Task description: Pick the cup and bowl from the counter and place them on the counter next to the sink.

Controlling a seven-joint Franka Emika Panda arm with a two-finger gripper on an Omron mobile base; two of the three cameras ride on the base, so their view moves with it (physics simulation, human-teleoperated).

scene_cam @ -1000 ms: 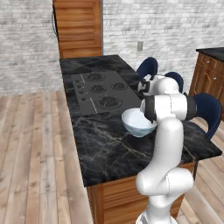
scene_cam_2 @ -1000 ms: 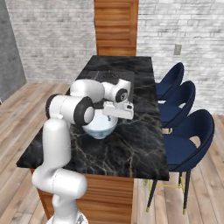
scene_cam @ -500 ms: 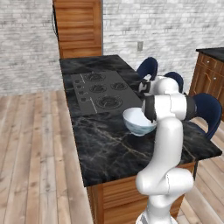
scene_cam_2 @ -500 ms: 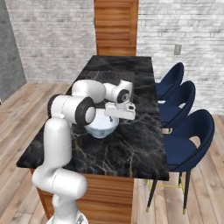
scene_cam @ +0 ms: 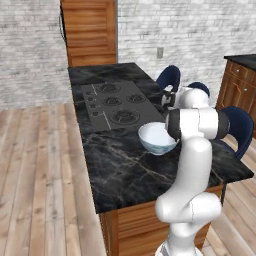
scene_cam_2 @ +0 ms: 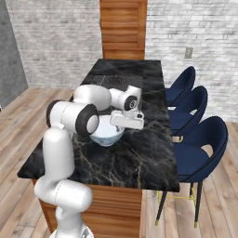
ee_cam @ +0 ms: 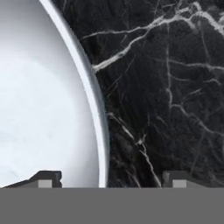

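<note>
From the hand camera I look straight down on the rim of the bowl (ee_cam: 94,100), a pale curved edge that runs between my two fingers (ee_cam: 111,179). One fingertip (ee_cam: 46,178) sits over the bowl's pale bluish inside, the other (ee_cam: 177,178) over the black veined bench (ee_cam: 175,87) just outside the wall. So the rim lies between them, a little nearer the inner tip, and the squeeze I judge to come next must pinch across that thin wall.

The fingers stand wide apart and I see nothing held between them; neither tip looks to be touching the rim.

In the left base view the bowl (scene_cam: 156,138) sits upright on the bench (scene_cam: 120,165), about midway across, just on the near side of the stovetop (scene_cam: 116,103). In the right base view the bowl (scene_cam_2: 106,133) lies half hidden behind the arm, with the hand (scene_cam_2: 126,121) at its right rim.

The arm rises from the base, bends at a high shoulder, folds forward and down, and the hand points downward at the bowl's right edge. Blue chairs (scene_cam_2: 195,144) line the bench's right side.
</note>
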